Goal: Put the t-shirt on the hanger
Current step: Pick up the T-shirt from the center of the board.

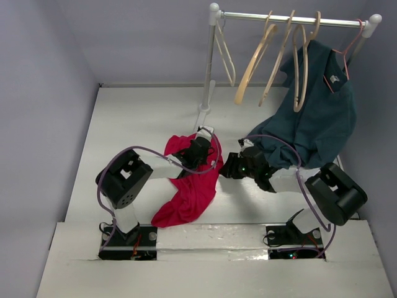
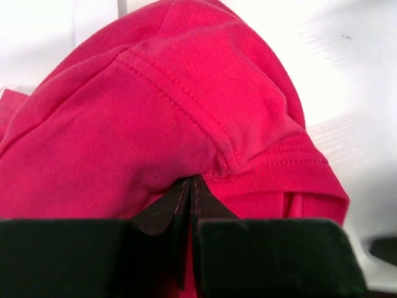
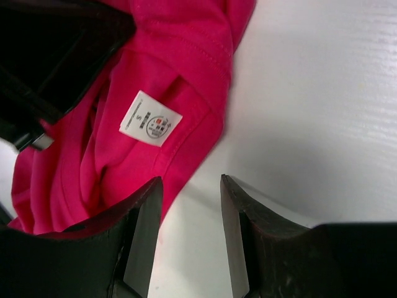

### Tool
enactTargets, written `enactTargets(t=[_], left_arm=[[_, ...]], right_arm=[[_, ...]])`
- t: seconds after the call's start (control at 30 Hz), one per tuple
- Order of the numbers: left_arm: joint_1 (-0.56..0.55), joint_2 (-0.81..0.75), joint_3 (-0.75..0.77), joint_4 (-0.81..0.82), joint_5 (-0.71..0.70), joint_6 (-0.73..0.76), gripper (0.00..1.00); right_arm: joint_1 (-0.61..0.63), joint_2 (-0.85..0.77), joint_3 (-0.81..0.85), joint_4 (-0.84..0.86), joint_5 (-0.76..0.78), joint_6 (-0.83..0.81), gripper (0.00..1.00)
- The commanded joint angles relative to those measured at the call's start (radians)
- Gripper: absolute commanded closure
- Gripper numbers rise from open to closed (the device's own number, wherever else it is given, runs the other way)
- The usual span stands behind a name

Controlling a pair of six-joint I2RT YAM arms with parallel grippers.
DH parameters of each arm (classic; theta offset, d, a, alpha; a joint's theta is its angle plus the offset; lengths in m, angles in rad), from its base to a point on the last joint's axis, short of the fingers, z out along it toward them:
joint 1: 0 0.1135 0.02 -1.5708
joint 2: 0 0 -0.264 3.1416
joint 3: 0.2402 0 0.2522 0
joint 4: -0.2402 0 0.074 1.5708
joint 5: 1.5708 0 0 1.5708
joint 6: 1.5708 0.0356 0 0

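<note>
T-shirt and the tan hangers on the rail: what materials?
The t-shirt looks like soft matte knit fabric, probably cotton jersey: it has fine stitched seams, a ribbed edge and limp folds. The tan hanger looks like smooth light wood, thick and curved, though moulded plastic can't be excluded.

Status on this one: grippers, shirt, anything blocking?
Left gripper shut on t-shirt. Right gripper open beside collar label. Tan hangers bare on rail. Teal shirt hangs beside them.

Left arm (image 1: pixel 124 180) and right arm (image 1: pixel 335 192): black blocky joint housings, white link tubes, black base plates (image 1: pixel 127 243) at bottom of frame. Purple cable (image 1: pixel 146 148) loops along each arm. Jaws black, wedge-shaped, matte.
</note>
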Motion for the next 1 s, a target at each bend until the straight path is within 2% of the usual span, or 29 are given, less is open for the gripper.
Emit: enactTargets(t=[0.0,0.23,0.43,0.53,0.7,0.8,0.97], left_arm=[[0.010,-0.087,-0.018,0.013,0.008,-0.020,1.00],[0.021,-0.188,-0.055,0.028,0.056,-0.072,1.00],[0.052,-0.268,-0.083,0.011,0.096,-0.105,1.00],[0.052,-0.260,-0.093,-0.035,0.085,-0.091,1.00],[0.052,-0.266,-0.190,0.022,0.105,-0.094,1.00],[0.052,-0.231,-0.186,0.023,0.137,-0.066,0.81],[0.052,-0.174,-0.156,0.036,0.165,-0.031,0.77]], right_arm=[[0.006,0.037,0.049,0.081,0.022,-0.028,0.51],[0.006,0.100,0.040,0.134,0.021,-0.008,0.45],[0.006,0.118,0.051,0.128,0.056,-0.024,0.44],[0.006,0.095,0.056,0.092,0.120,-0.048,0.49],[0.006,0.101,0.106,0.041,0.203,-0.085,0.57],[0.006,0.137,0.128,0.033,0.203,-0.094,0.57],[0.006,0.140,0.135,0.039,0.197,-0.096,0.57]])
